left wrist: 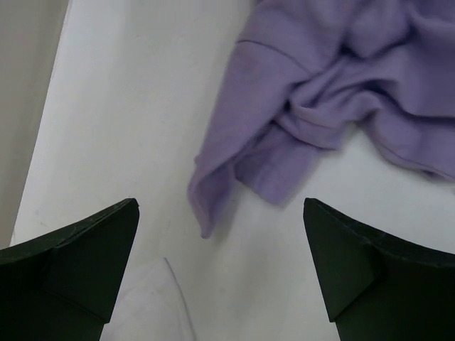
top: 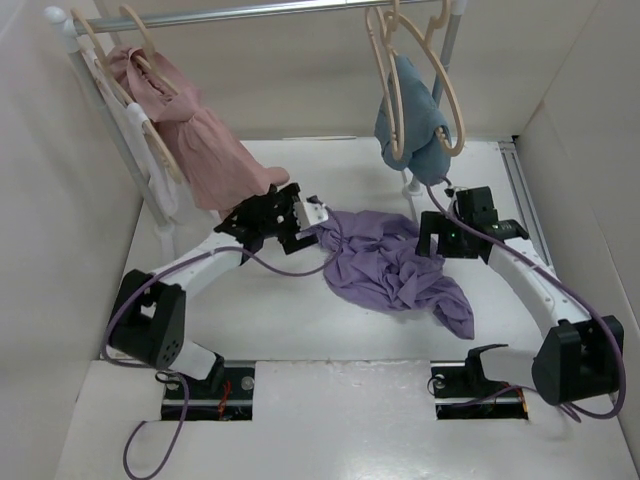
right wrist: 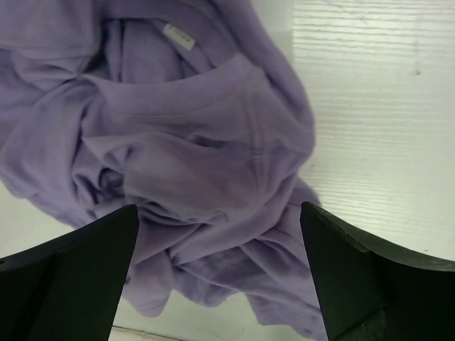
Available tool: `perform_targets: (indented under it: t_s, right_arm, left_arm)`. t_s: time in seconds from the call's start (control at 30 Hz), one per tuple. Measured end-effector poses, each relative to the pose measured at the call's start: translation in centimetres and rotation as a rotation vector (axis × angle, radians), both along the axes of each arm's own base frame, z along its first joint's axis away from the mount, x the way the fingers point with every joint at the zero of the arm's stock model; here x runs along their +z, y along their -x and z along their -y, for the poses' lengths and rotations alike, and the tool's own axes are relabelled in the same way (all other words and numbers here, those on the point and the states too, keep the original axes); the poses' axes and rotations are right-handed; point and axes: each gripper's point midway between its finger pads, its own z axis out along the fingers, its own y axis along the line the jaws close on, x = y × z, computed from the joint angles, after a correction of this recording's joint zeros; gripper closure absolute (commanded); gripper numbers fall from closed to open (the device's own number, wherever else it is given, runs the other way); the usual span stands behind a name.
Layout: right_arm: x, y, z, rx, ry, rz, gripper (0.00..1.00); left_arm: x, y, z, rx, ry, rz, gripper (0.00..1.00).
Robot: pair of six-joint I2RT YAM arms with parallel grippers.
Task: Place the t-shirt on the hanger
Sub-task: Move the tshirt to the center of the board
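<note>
Right gripper open over crumpled t-shirt; sleeves lost in folds.

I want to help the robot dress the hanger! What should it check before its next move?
1. Left gripper open: ok, jaws wide over the table beside the shirt's edge.
2. Right gripper open: ok, jaws wide above the cloth.
3. T-shirt held: not ok, it lies crumpled and loose on the table.
4. Collar findable: ok, it faces up below the right gripper, label showing.
5. Hanger in hand: not ok, it hangs on the rail beside the blue cloth.
</note>
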Motion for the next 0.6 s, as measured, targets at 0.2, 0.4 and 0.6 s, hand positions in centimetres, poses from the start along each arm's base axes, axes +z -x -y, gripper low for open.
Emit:
perform_targets:
  t_s: [0.2, 0.4, 0.6]
  right_arm:
    - [0.1, 0.3, -2.6, 0.036, -0.055, -0.004, 0.02]
    - [0.2, 1.1, -5.8, 0.107, -0.079, -0.005, 0.02]
    - [-0.2, 1.3, -6.3, 0.106, -0.055, -0.013, 0.02]
  left_arm:
    - [-0.1, 7.2, 1.0, -0.222, -0.037, 0.02, 0.0]
    - [-0.9, 13.0, 9.6, -0.421, -0.098, -0.013, 0.0]
    - [-2.1, 15.2, 12.4, -0.463, -0.072, -0.039, 0.0]
